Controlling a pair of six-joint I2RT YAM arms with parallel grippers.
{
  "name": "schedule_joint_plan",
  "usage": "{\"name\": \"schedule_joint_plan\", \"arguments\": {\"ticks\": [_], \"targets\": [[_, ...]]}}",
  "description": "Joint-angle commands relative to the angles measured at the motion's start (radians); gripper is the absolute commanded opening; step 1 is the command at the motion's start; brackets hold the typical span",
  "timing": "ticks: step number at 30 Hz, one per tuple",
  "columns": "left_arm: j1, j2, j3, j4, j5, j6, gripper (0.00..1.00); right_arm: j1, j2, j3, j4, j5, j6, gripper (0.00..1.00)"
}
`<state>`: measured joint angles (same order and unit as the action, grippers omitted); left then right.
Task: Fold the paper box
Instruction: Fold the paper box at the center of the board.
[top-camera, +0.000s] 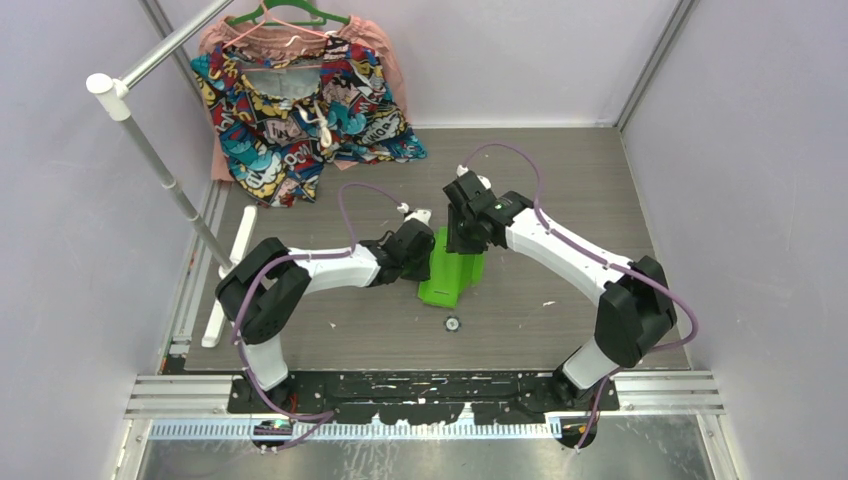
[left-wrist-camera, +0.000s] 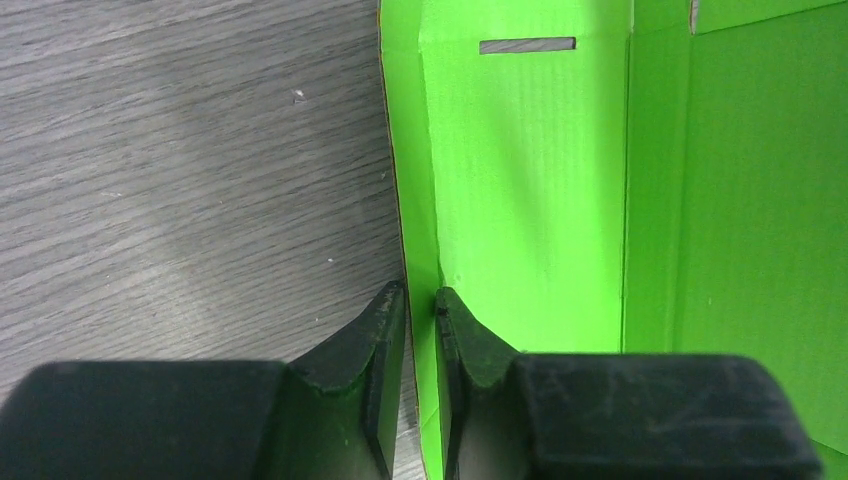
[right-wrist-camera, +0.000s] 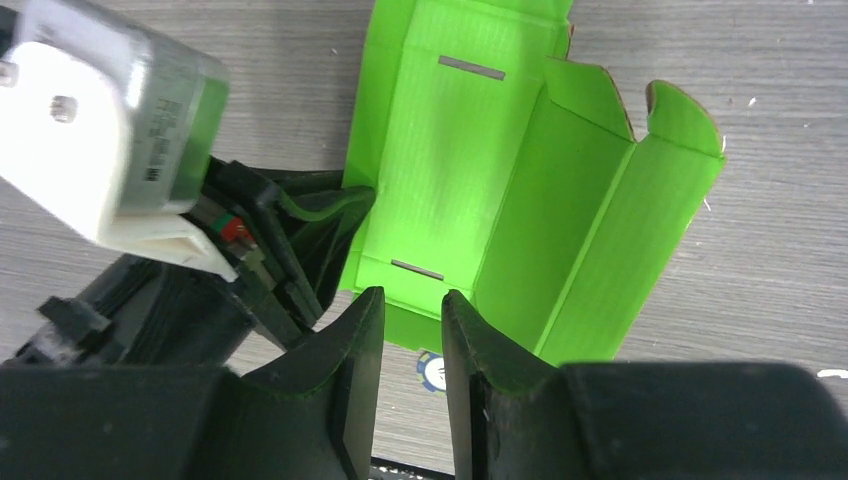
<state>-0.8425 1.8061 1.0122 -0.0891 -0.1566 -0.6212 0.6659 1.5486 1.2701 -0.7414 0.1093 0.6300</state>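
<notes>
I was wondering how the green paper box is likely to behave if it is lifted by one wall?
Probably floppy: the paper box is thin creased card with open panels, so it would likely hinge at the folds. It looks light for its size, so a push should slide it on the table rather than tip it.

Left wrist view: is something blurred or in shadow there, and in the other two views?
Left wrist view: the left tool looks soft, the paper box sharp, a dim band across its panel. Right wrist view: the white housing near the lens is blurred. Top external view: even light, faint shadows only.
</notes>
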Motion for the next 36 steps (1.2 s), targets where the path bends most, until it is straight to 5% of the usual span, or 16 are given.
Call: {"name": "schedule_joint_plan", "arguments": {"ticks": [1,24,36], "targets": [[-0.001,0.024,-0.041,-0.191,-0.027,0.008,0.19,0.004,-0.001,-0.024,0.000,0.000,0.003,0.34],[-0.002,0.022,-0.042,-0.209,-0.055,0.012,0.19,0.001,0.119,-0.031,-0.079,0.079,-0.003,0.31],[-0.003,0.025,0.017,-0.296,-0.111,0.058,0.18,-0.003,0.122,-0.038,-0.025,-0.024,-0.002,0.30]]}}
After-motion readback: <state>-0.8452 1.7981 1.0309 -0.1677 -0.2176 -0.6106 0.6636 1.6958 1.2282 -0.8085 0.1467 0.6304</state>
